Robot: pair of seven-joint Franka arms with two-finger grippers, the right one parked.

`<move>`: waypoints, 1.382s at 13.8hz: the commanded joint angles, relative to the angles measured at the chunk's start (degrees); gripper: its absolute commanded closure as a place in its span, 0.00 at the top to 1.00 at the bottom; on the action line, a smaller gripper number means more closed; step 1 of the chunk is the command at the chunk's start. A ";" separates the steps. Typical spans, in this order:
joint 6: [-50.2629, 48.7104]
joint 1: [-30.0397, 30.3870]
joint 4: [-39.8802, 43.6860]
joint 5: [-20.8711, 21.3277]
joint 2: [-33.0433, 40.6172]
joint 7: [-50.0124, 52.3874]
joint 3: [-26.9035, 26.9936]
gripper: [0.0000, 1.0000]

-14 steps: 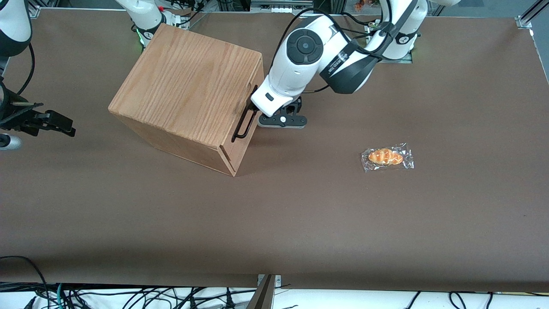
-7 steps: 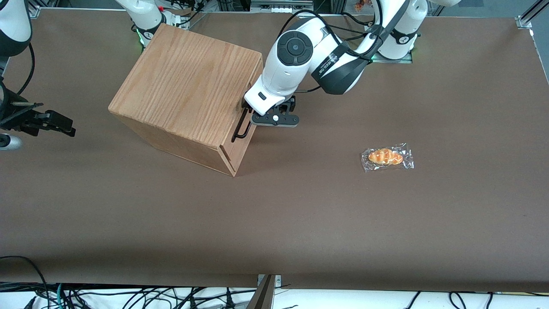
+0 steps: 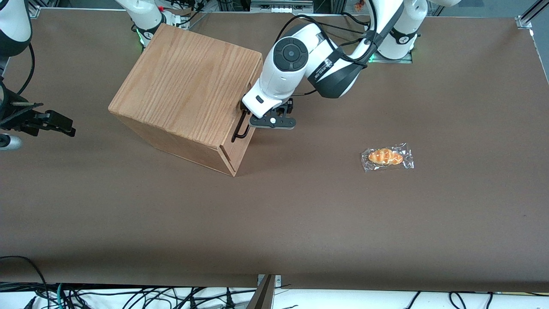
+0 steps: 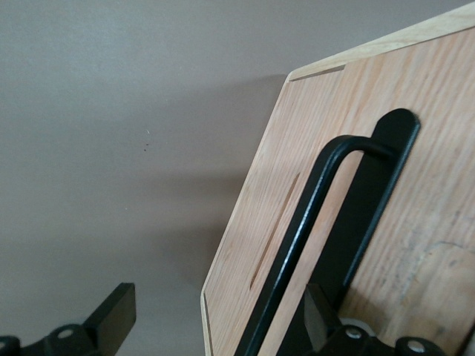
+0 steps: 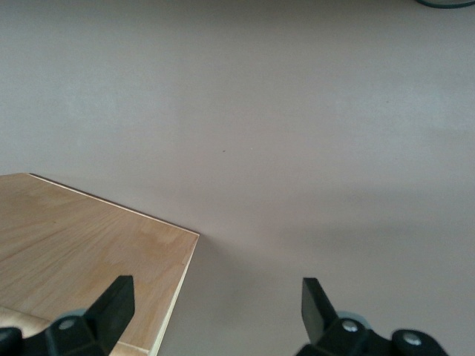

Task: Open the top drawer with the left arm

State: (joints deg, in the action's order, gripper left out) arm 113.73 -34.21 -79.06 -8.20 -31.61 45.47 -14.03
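Observation:
The oak-grained box (image 3: 188, 90) stands on the brown table, its front turned toward the working arm's end. The top drawer (image 4: 438, 148) sits flush in the box, and its black U-shaped handle (image 3: 239, 130) (image 4: 300, 237) sticks out from the front. The left arm (image 3: 296, 64) reaches down to that front. Its gripper (image 3: 245, 115) (image 4: 217, 300) is open and at the handle. The handle bar runs between the two black fingers (image 4: 115, 315), and neither of them presses on it. In the front view the white wrist hides the fingertips.
A wrapped bread roll (image 3: 387, 157) lies on the table (image 3: 300, 223) toward the working arm's end, nearer to the front camera than the gripper. The box's top edge also shows in the right wrist view (image 5: 89, 245).
The left arm has shifted slightly, carrying the gripper a little down and across at the handle. The drawer and the box have not moved.

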 commanded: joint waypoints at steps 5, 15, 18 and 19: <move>1.14 -1.13 1.89 -0.59 -1.43 -1.08 0.50 1.00; 0.79 -0.33 0.92 -0.50 -1.08 -0.82 0.67 1.00; 0.70 -0.42 0.75 -0.42 -1.26 -0.91 0.67 1.00; 0.70 -0.42 0.75 -0.42 -1.26 -0.91 0.76 1.00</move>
State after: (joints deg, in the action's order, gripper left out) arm 114.78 -34.35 -79.06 -8.20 -32.51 45.39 -13.63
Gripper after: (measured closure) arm 0.000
